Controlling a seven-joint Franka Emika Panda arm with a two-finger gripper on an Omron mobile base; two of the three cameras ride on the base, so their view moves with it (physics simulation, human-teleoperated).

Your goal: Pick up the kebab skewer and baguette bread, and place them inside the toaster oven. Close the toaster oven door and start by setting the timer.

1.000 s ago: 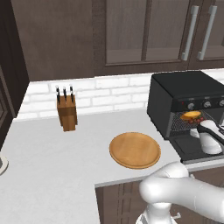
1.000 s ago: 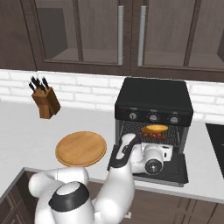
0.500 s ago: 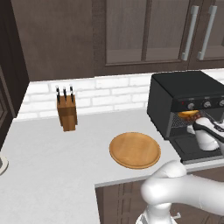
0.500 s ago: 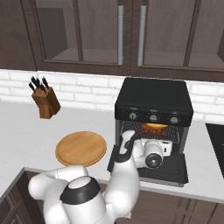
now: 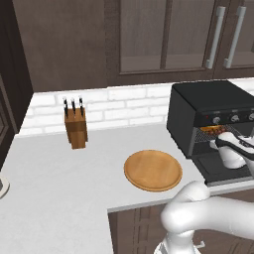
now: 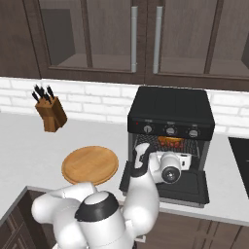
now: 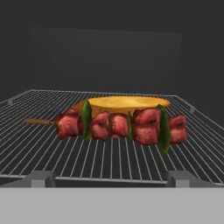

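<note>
Inside the black toaster oven (image 6: 170, 109) (image 5: 208, 99), the kebab skewer (image 7: 122, 124) lies across the wire rack (image 7: 109, 159), its stick pointing left. The golden baguette bread (image 7: 118, 103) lies just behind it, touching or nearly touching. From the right base view, an orange-red glimpse of the food (image 6: 170, 142) shows in the oven mouth. The toaster oven door (image 6: 165, 187) (image 5: 223, 173) hangs open, flat toward me. My gripper (image 7: 111, 179) (image 6: 168, 154) hovers over the door at the oven mouth, facing the food. It is open, with nothing between its fingers.
A round wooden board (image 5: 153, 170) (image 6: 90, 165) lies on the counter left of the oven. A knife block (image 5: 75, 126) (image 6: 51, 113) stands at the brick back wall. Wall cabinets hang above the oven. A dark cooktop edge (image 6: 240, 155) lies to the right.
The hand has moved slightly forward at the oven mouth. The jaws stay wide apart, and the food on the rack has moved farther back.
</note>
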